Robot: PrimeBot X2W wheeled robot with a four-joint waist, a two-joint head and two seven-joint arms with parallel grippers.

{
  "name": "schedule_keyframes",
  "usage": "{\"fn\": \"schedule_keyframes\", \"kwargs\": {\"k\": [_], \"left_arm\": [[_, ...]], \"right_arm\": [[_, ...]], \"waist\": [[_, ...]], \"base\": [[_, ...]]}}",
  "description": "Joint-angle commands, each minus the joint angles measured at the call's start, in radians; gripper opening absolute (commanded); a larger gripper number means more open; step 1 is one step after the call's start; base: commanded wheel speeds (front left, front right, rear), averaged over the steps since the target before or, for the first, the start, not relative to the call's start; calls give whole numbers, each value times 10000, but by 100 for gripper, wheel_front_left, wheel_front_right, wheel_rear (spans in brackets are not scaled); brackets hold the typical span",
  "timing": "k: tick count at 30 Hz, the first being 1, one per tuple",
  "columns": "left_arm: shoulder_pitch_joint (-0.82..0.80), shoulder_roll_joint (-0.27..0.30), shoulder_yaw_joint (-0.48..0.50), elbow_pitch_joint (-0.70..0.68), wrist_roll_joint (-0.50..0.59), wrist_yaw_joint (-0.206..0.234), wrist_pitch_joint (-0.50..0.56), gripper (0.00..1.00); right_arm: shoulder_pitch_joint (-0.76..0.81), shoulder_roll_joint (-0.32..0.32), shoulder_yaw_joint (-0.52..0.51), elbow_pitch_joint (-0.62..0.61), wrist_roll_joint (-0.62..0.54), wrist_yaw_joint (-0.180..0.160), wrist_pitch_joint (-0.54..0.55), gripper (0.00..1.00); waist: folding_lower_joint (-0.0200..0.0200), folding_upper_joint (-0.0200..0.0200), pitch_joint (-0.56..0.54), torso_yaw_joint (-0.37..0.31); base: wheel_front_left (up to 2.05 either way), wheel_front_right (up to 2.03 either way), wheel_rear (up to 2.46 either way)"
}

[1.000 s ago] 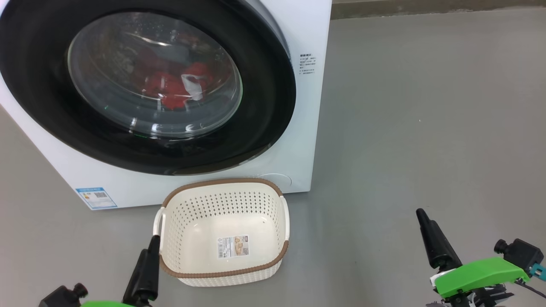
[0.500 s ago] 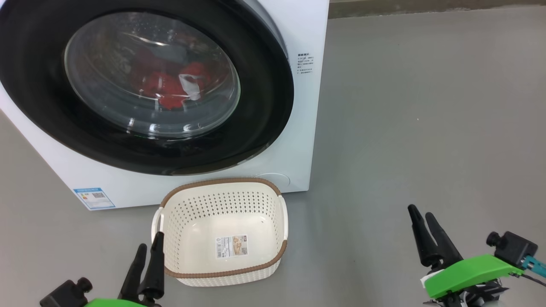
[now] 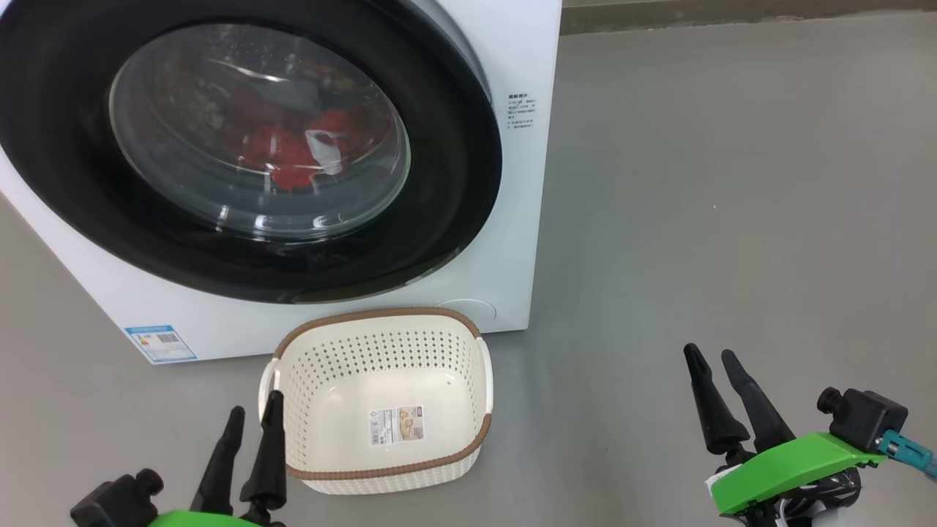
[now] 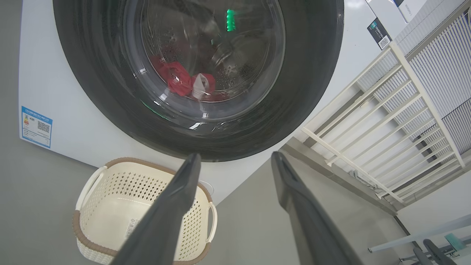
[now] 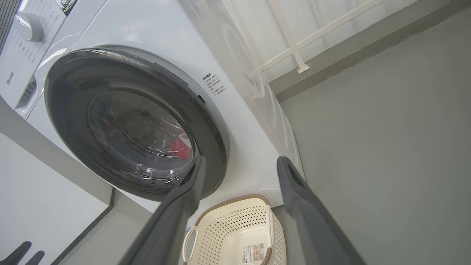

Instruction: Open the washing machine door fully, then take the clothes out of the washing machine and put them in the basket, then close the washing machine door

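While the door (image 3: 256,132) lies shut against the washer (image 3: 523,44), its top and left side run off the head view. The right wrist view shows the black ring nearly whole, but at a slant and with one finger crossing its lower edge. Behind the bulging glass the clothes (image 3: 287,152) sit low in the drum. They are a red bunch with a small white piece against it, dimmed by glare and reflections, so how many garments there are cannot be told. The basket (image 3: 381,316) stands upright on the grey floor (image 3: 695,183) just in front of the washer, below the door's lower right. A sticker (image 3: 397,425) lies on its bottom, its print too small to read, as is that of the blue label (image 3: 159,342) low on the washer's front. The left pincer (image 3: 255,407) hovers by the basket's near left corner, fingers parted and gripping nothing. One fingertip overlaps the rim in the head view, and its body is cut off at the bottom edge. The right pincer (image 3: 708,353) hangs over the floor well to the right of the basket, likewise spread wide with nothing between its fingers. From the right wrist a dial (image 5: 31,25) shows at the washer's top. From the left wrist a white railing (image 4: 386,121) stands past the washer's side.
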Motion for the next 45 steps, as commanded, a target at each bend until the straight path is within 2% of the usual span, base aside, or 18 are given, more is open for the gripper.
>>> {"fn": "schedule_keyframes", "kwargs": {"k": [1, 45], "left_arm": [[-417, 180, 178, -363, 347, 26, -119, 100], [-888, 254, 84, -1103, 5437, 82, -1386, 100]], "right_arm": [[-461, -151, 163, -337, -342, -5, -134, 100], [-935, -205, 864, -1117, -5256, -7, -1402, 100]], "waist": [[-1, 0, -3, 2], [-1, 0, 350, 15]], "base": [[0, 0, 0], [0, 0, 0]]}}
